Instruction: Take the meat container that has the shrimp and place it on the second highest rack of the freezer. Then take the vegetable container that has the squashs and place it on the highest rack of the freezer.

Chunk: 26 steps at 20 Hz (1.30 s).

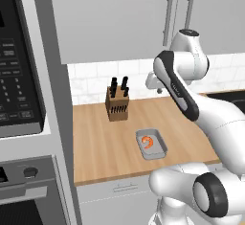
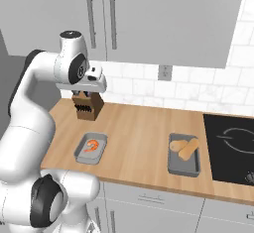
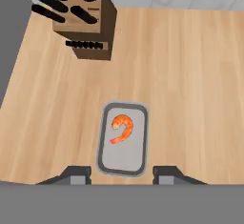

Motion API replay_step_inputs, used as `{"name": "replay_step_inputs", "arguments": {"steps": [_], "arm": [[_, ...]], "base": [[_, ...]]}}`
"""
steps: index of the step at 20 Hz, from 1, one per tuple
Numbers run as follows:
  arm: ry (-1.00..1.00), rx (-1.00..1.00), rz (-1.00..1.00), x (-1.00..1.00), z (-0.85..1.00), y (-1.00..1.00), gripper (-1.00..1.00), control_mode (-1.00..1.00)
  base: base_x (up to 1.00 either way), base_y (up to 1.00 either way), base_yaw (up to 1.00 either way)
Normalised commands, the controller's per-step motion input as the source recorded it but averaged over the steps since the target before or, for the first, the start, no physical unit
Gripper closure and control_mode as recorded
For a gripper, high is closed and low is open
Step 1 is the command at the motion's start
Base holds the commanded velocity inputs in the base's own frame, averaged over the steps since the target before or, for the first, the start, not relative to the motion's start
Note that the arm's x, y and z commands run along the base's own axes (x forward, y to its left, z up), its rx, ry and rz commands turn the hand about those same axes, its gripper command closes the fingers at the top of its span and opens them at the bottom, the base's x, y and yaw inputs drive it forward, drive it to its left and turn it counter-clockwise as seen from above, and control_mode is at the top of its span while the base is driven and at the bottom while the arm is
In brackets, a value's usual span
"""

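At the far left of the wooden bench (image 2: 144, 143) stands a knife block (image 2: 87, 106), near the tiled wall. In front of it, toward the near edge, lies the meat container (image 3: 123, 139) with the shrimp (image 3: 121, 128) inside; the end effector (image 3: 121, 174) hangs above it, fingers spread wider than the tray. Well to the right sits the vegetable container (image 2: 183, 161), just left of the dark cooktop (image 2: 230, 145)

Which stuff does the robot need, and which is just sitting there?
Needed: small light-grey shrimp tray, curled orange-red shrimp, dark-grey squash tray, open end effector.
Just sitting: wooden knife block, black stovetop, wooden counter.
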Motion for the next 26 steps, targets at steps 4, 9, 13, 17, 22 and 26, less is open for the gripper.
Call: {"name": "replay_step_inputs", "arguments": {"steps": [4,9,13,17,22,26], "arm": [[0.00,0.02,-0.17,-0.10,-0.01,-0.13,-1.00,-1.00],[0.13,0.12,-0.31,-0.20,-0.11,-0.89,-1.00,-1.00],[0.16,0.17,-0.38,-0.39,-0.33,-1.00,-1.00,-1.00],[0.15,0.18,-0.35,-0.43,-0.51,-1.00,-1.00,-1.00],[0.09,0.02,-0.41,-0.52,-0.71,-1.00,-1.00,-1.00],[0.07,0.00,-0.52,-0.27,-0.77,-1.00,-1.00,-1.00]], "base": [[0.00,0.00,0.00],[0.00,0.00,0.00],[0.00,0.00,0.00],[0.00,0.00,0.00],[0.00,0.00,0.00],[0.00,0.00,0.00]]}}
